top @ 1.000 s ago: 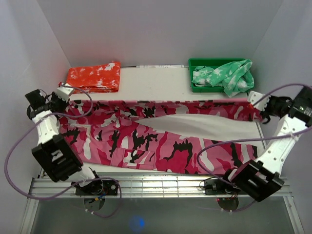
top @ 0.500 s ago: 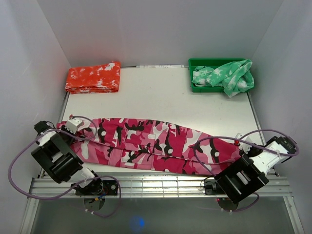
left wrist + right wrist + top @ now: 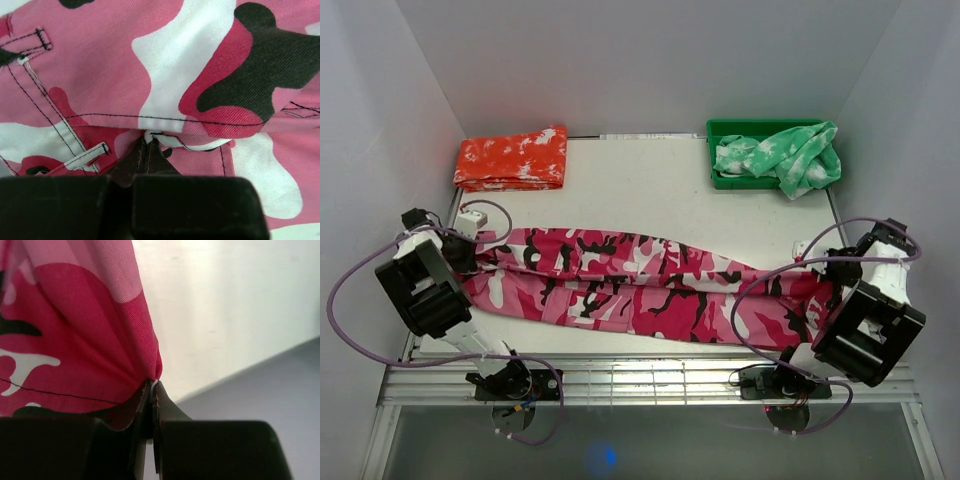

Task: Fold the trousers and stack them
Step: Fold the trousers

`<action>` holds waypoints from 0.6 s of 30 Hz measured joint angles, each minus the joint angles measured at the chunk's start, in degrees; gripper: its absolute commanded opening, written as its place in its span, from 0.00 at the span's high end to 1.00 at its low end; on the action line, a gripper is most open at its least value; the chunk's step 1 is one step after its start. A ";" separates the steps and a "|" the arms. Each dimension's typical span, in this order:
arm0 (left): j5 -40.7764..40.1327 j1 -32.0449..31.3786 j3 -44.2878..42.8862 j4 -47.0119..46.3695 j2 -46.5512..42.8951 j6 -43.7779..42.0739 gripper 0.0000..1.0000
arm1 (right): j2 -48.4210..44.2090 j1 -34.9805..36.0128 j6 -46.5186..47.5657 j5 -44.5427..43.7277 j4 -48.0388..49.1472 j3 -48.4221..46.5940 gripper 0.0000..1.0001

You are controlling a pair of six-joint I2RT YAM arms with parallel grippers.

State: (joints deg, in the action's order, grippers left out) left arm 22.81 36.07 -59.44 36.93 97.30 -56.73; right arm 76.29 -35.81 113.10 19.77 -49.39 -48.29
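With left pincer (image 3: 150, 141) clenched on the trousers (image 3: 640, 290) at the waist and right pincer (image 3: 151, 384) on the leg end, lay the fold taut, edges aligned.

No text, label, brand, number or sign reading legibly in any view, nothing written showing on the trousers (image 3: 640, 285)

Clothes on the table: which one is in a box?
The green garment with white splotches, heaped in the green bin. The orange-red garment lies folded on the table; the pink camouflage trousers lie stretched out.
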 measured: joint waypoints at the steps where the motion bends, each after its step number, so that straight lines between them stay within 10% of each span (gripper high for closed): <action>1: -0.20 -0.92 -1.64 0.39 1.27 1.73 1.00 | 1.25 1.22 0.04 0.26 0.96 -2.49 0.92; 18: 13.25 1.11 -20.61 11.41 2.60 13.88 1.00 | 1.60 -2.23 0.04 16.46 -6.88 -25.94 0.92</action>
State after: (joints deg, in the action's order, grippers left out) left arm 36.05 37.19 -80.05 48.34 99.90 -42.85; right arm 77.89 -38.04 113.14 36.23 -56.27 -74.24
